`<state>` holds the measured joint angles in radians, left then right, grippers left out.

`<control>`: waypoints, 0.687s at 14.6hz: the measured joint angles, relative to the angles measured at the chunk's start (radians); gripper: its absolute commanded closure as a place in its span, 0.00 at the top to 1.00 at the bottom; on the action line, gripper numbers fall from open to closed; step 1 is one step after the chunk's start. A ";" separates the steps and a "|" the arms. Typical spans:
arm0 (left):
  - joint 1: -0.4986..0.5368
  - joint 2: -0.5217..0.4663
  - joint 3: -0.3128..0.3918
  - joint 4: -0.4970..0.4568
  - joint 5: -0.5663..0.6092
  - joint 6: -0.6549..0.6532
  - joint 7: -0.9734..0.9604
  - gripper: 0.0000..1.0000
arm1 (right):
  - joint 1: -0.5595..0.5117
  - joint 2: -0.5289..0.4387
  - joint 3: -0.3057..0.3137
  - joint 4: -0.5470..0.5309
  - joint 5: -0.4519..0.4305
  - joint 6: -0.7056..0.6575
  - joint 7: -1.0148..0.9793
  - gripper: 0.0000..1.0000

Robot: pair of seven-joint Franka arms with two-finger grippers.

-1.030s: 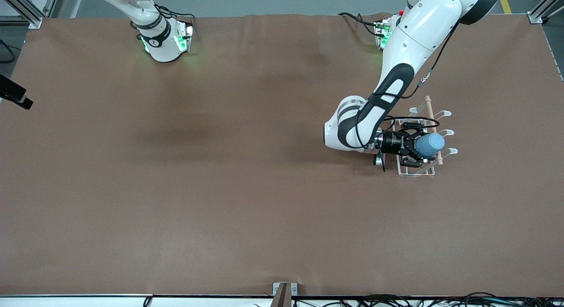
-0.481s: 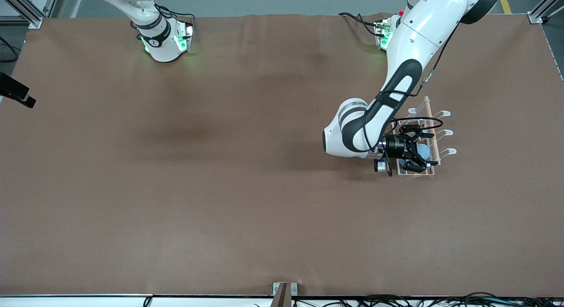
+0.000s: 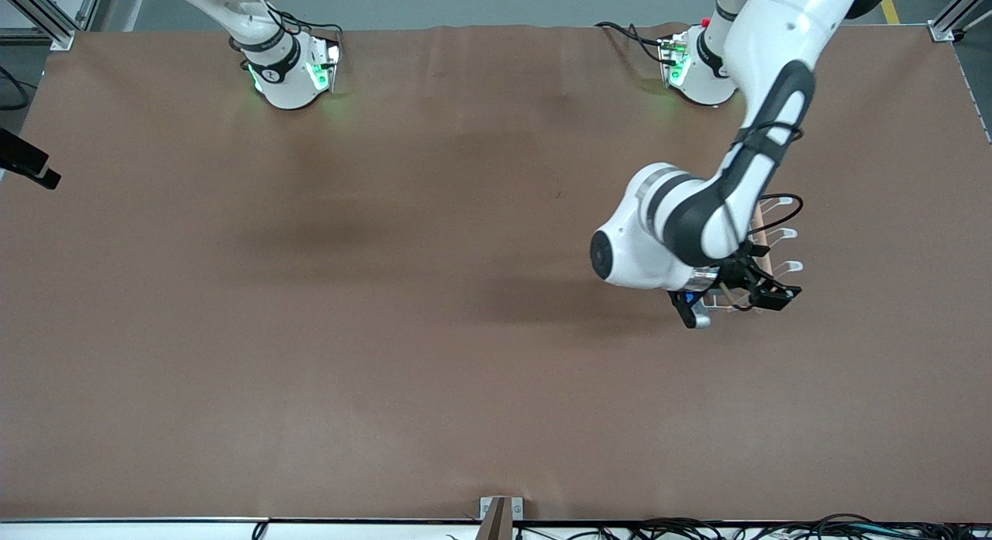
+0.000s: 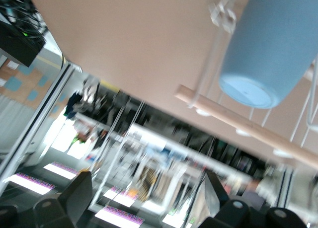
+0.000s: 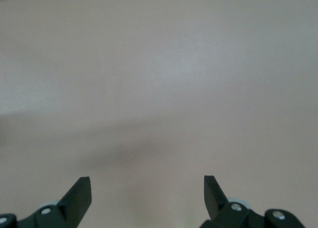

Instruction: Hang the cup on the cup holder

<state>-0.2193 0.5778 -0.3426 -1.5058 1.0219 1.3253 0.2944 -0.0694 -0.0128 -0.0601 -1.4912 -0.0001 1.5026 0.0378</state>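
Cup [image 4: 266, 46] hangs on the cup holder [image 4: 233, 121], clear of the open left hand [image 4: 144, 193].

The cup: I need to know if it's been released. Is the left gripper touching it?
Apart. The left wrist view shows the cup on the cup holder, with the left gripper open and an open gap between them.

Brown table cover [image 3: 403, 307], cables [image 3: 697, 528] and perhaps a bracket [image 3: 500, 513] at its near edge
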 measured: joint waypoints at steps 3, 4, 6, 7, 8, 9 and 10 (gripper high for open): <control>0.058 -0.099 0.001 0.010 -0.176 0.103 -0.156 1.00 | -0.004 0.000 0.011 0.000 0.000 0.000 0.000 1.00; 0.083 -0.133 0.003 0.011 -0.240 0.135 -0.198 1.00 | -0.004 0.000 0.011 0.000 -0.001 0.000 0.001 1.00; 0.138 -0.199 0.005 0.011 -0.355 0.198 -0.233 1.00 | -0.007 0.001 0.012 0.001 -0.002 0.001 0.001 1.00; 0.166 -0.228 0.006 0.011 -0.413 0.223 -0.239 1.00 | -0.008 0.002 0.012 0.001 -0.002 0.001 0.001 1.00; 0.193 -0.255 0.009 0.011 -0.475 0.247 -0.241 1.00 | -0.008 0.004 0.012 0.001 -0.002 0.003 0.000 1.00; 0.214 -0.281 0.017 0.011 -0.541 0.268 -0.244 1.00 | -0.008 0.007 0.013 0.001 -0.002 0.008 0.000 1.00; 0.220 -0.305 0.044 0.010 -0.608 0.281 -0.249 1.00 | -0.008 0.009 0.016 0.001 -0.002 0.013 0.000 1.00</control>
<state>0.0003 0.2725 -0.2986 -1.4957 0.4136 1.6059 0.0457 -0.0774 -0.0037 -0.0441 -1.4905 -0.0021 1.5153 0.0378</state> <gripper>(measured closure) 0.000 0.000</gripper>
